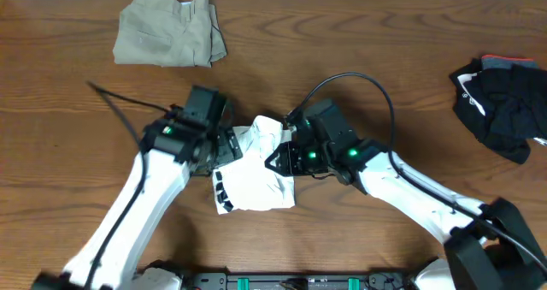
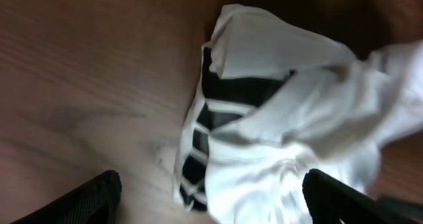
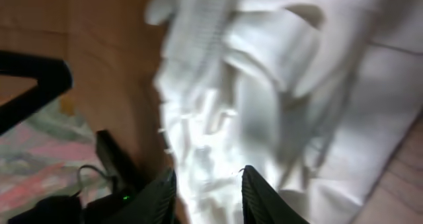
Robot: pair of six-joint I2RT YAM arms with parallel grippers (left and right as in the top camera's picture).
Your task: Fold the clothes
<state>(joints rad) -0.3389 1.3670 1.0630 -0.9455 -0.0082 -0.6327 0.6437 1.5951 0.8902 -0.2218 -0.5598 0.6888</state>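
White cotton T-shirt (image 1: 256, 183), crumpled; long axis far-to-near on wooden surface (image 1: 342, 33), black-striped end nearest. Left claw (image 2: 215, 201) spread wide; right claw (image 3: 206, 194) part open above its fabric.

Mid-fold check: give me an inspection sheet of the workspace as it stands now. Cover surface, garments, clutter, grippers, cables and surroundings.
Surface: wooden table, bare wood between the garments.
Job's things: white T-shirt crumpled at centre, with black stripe print showing at its near-left edge. Khaki trousers loosely folded, far left. Black bundle unfolded, far right.
Clutter: nothing seen.
Grippers: left gripper wide open at the shirt's left side. Right gripper part open above the shirt fabric.
Cables: black cable arches behind the right gripper. Second cable loops over the left arm.
Surroundings: rig base along the near edge; pink-and-green patterned cloth beyond the table.
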